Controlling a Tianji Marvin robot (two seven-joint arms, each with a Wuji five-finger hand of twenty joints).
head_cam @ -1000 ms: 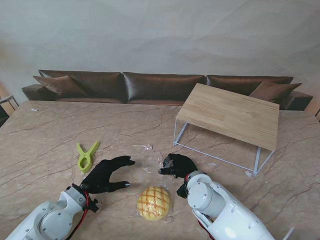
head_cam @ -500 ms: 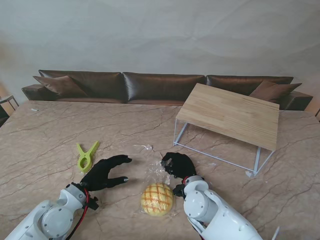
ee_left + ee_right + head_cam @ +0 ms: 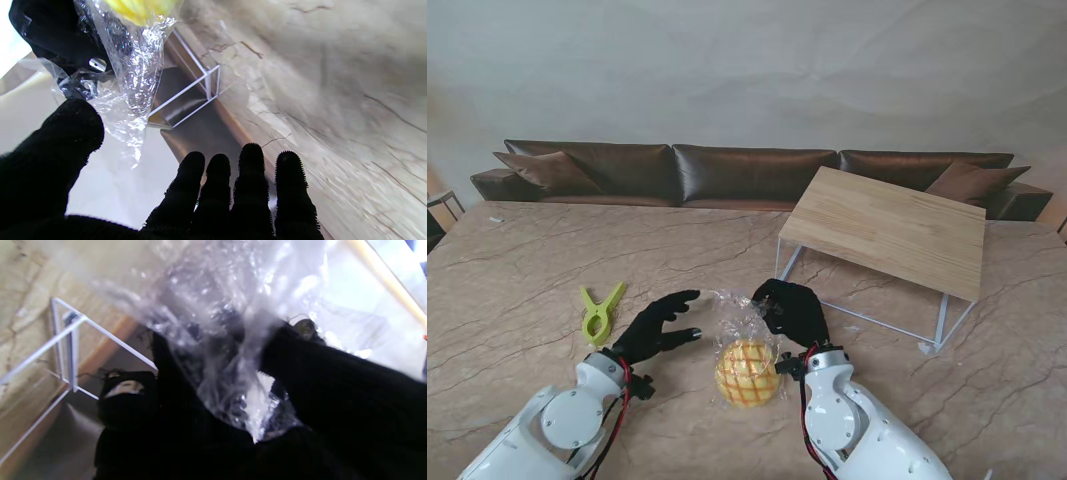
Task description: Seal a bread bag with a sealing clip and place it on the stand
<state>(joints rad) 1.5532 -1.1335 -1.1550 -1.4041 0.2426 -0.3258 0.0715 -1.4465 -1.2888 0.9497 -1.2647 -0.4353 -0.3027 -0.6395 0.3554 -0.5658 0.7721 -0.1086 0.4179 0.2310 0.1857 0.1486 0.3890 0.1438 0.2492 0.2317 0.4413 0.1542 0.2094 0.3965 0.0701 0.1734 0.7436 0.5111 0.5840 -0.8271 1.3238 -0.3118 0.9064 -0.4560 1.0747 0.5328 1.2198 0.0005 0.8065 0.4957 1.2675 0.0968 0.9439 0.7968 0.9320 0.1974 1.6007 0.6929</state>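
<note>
A round yellow bun in a clear bread bag [image 3: 746,371] hangs by its neck, lifted off the marble table. My right hand [image 3: 791,309] is shut on the bag's crumpled top [image 3: 233,386], pinching it between thumb and fingers. My left hand [image 3: 659,326] is open, fingers spread, just left of the bag and not touching it. The left wrist view shows the bag's plastic [image 3: 133,73] close to my thumb [image 3: 50,150]. The green sealing clip [image 3: 600,311] lies on the table farther left. The wooden stand [image 3: 887,228] with white wire legs sits at the right, farther from me.
A brown sofa [image 3: 727,172] with cushions runs along the table's far edge. The marble table [image 3: 527,260] spreads wide to the left of the clip. A white wall is behind the sofa.
My right hand has lifted the bag by its top, raising the bun off the table. My left hand moved right and forward, closer to the bag.
</note>
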